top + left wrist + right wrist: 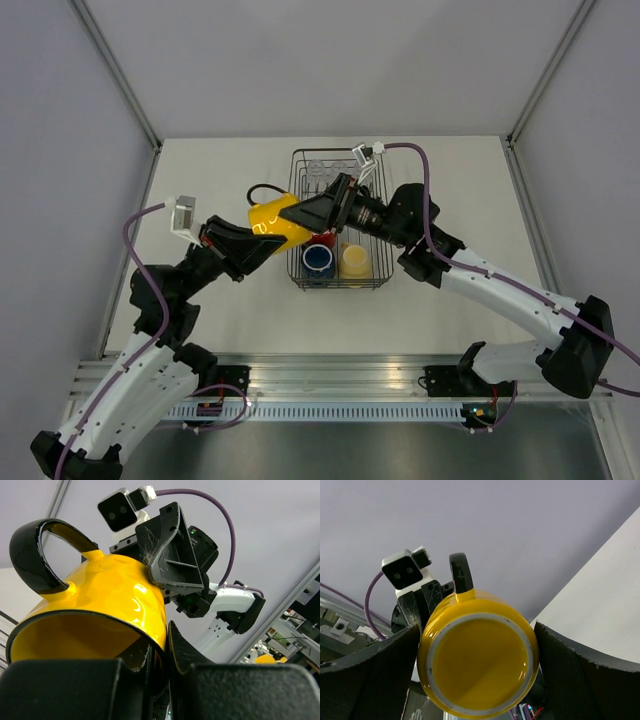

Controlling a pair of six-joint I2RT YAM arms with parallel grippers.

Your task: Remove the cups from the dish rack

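Observation:
The orange-yellow mug (275, 222) with a black handle hangs in the air at the left edge of the dish rack (340, 287). My left gripper (262, 240) is shut on its rim (160, 645), one finger inside and one outside. My right gripper (325, 210) is open, with the mug's base end between its fingers (477, 650); the mug's underside (477, 672) faces that camera. In the rack stand a dark blue mug (318, 260), a pale cream-yellow mug (354, 261) and a red mug (328, 240), mostly hidden by my right gripper. Clear glass tumblers (322, 170) show at the rack's far end.
The rack stands at the middle back of the pale table (200, 300). Grey walls close in the left, right and far sides. Both arms cross over the table's centre, the right one above the rack.

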